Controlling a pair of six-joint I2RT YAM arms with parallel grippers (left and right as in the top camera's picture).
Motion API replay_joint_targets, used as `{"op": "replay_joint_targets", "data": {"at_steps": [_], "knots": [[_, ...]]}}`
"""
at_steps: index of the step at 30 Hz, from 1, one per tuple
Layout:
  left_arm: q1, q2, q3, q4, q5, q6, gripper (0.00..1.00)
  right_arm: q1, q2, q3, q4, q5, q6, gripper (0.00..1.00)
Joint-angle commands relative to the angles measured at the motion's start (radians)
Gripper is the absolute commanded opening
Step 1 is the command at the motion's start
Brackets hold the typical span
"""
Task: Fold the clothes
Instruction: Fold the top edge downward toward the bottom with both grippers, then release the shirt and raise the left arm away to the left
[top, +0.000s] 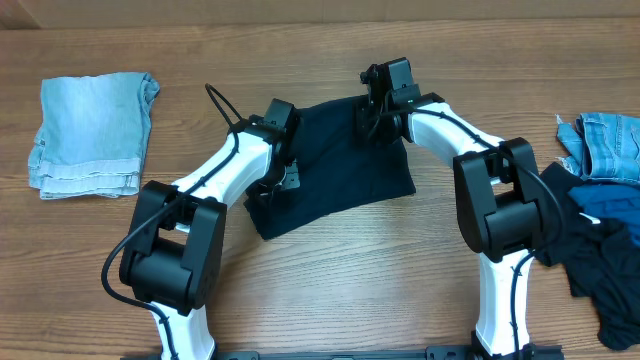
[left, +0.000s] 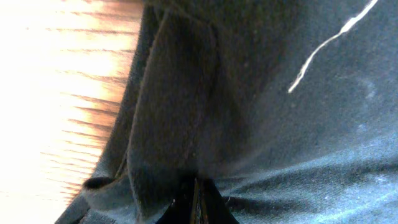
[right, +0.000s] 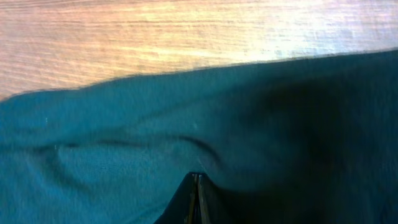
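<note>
A dark navy garment (top: 340, 170) lies folded in the middle of the wooden table. My left gripper (top: 272, 172) sits at its left edge and my right gripper (top: 378, 118) at its far right corner. In the left wrist view the jaws (left: 195, 196) are pressed together with dark fabric (left: 261, 124) bunched at the tips. In the right wrist view the jaws (right: 196, 190) are also together, pinching the dark fabric (right: 124, 143) near its far edge.
A folded light-blue denim garment (top: 95, 130) lies at the far left. A heap of denim (top: 605, 145) and dark clothes (top: 605, 265) lies at the right edge. A white thread (left: 323, 46) lies on the dark fabric.
</note>
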Motion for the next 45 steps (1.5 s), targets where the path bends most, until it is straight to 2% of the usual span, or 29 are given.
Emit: {"op": "replay_joint_targets", "data": {"at_steps": [1,3,5,7,9,11,13,15,19,24,29,31,34,37,41,42,44,45], "knots": [[0.019,-0.013,0.153,-0.022,0.005,0.050,0.07,-0.016,-0.139,0.000,-0.081,0.019,-0.015,0.04],[0.018,-0.015,0.271,-0.062,0.005,0.072,0.10,-0.016,-0.229,0.000,-0.185,0.018,-0.006,0.04],[0.019,-0.015,0.313,-0.055,0.003,0.084,0.15,-0.016,-0.256,0.000,-0.298,0.019,-0.004,0.04],[0.019,-0.014,0.304,-0.009,0.000,0.090,0.21,-0.016,-0.240,-0.003,-0.444,0.027,-0.005,0.04],[0.019,-0.009,0.270,0.056,-0.004,0.095,0.25,-0.016,-0.227,-0.030,-0.509,0.038,-0.005,0.04],[0.019,0.014,0.230,0.124,-0.006,0.098,0.23,-0.016,-0.227,-0.121,-0.512,0.038,-0.004,0.04],[0.019,0.054,0.209,0.180,-0.013,0.098,0.18,-0.016,-0.227,-0.225,-0.430,0.038,-0.003,0.04],[0.022,0.088,0.209,0.219,-0.046,0.098,0.17,-0.016,-0.227,-0.288,-0.353,0.042,0.003,0.04],[0.056,0.187,0.209,0.235,-0.058,0.109,0.16,-0.018,-0.227,-0.400,-0.304,0.121,0.050,0.04],[0.146,0.204,0.251,0.233,-0.052,0.178,0.17,-0.018,-0.227,-0.412,-0.352,0.129,0.049,0.04],[0.210,0.204,0.422,0.199,0.081,0.248,0.21,-0.018,-0.234,-0.408,-0.373,0.158,0.033,0.04],[0.206,0.203,0.506,0.145,0.084,0.251,0.22,-0.018,-0.268,-0.384,-0.362,0.154,0.018,0.04],[0.207,0.178,0.713,-0.086,0.090,0.246,0.21,-0.018,-0.393,-0.333,-0.362,0.144,0.014,0.04],[0.201,0.121,0.871,-0.316,0.027,0.201,0.08,-0.018,-0.561,-0.302,-0.360,0.113,0.014,0.05],[0.201,-0.069,0.954,-0.502,-0.116,0.115,0.15,-0.018,-0.786,-0.302,-0.354,0.090,0.014,0.35],[0.201,-0.119,0.954,-0.549,-0.152,0.078,0.15,-0.018,-0.808,-0.302,-0.355,0.090,0.014,0.40],[0.201,-0.210,0.954,-0.666,-0.206,-0.002,0.16,-0.018,-0.816,-0.302,-0.369,0.052,-0.076,0.53],[0.201,-0.248,0.954,-0.724,-0.227,-0.033,0.18,-0.024,-0.798,-0.302,-0.380,0.052,-0.091,0.56]]}}
